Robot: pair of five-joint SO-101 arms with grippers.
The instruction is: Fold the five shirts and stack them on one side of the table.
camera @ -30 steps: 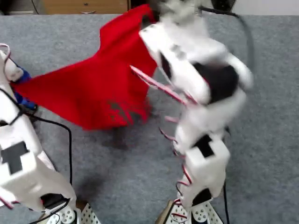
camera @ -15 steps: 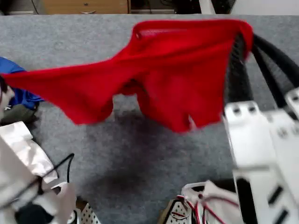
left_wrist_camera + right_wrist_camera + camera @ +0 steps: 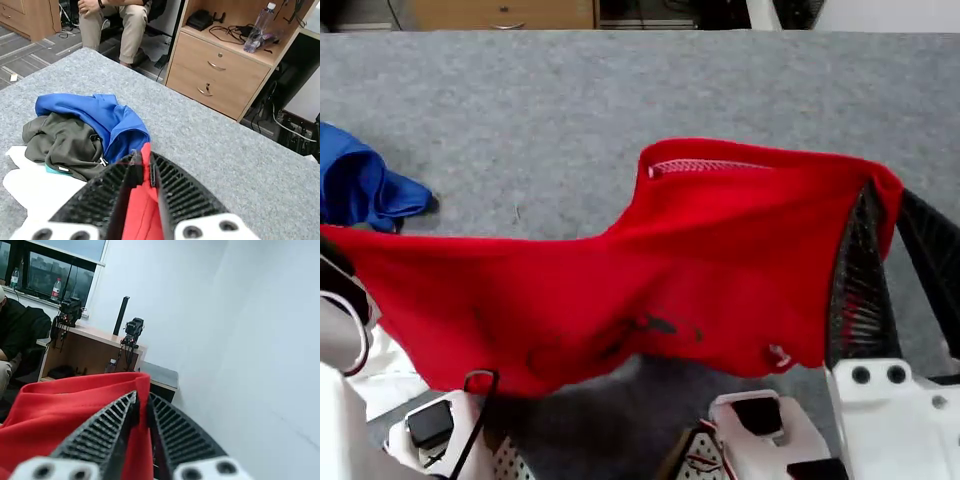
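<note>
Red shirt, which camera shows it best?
The high view: the red shirt hangs spread wide over the table, stretched between both arms. The left wrist view gives a pinched strip in the left gripper; the right wrist view, a bunched edge clamped in the right gripper.

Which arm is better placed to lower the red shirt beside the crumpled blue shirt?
Left, probably: the left gripper pinches the red shirt near the crumpled blue shirt; the right gripper holds the far end.

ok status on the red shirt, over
Left gripper and right gripper both shut on red shirt. Shirt spread between them above the table. Blue shirt lies off to one side, clear.
</note>
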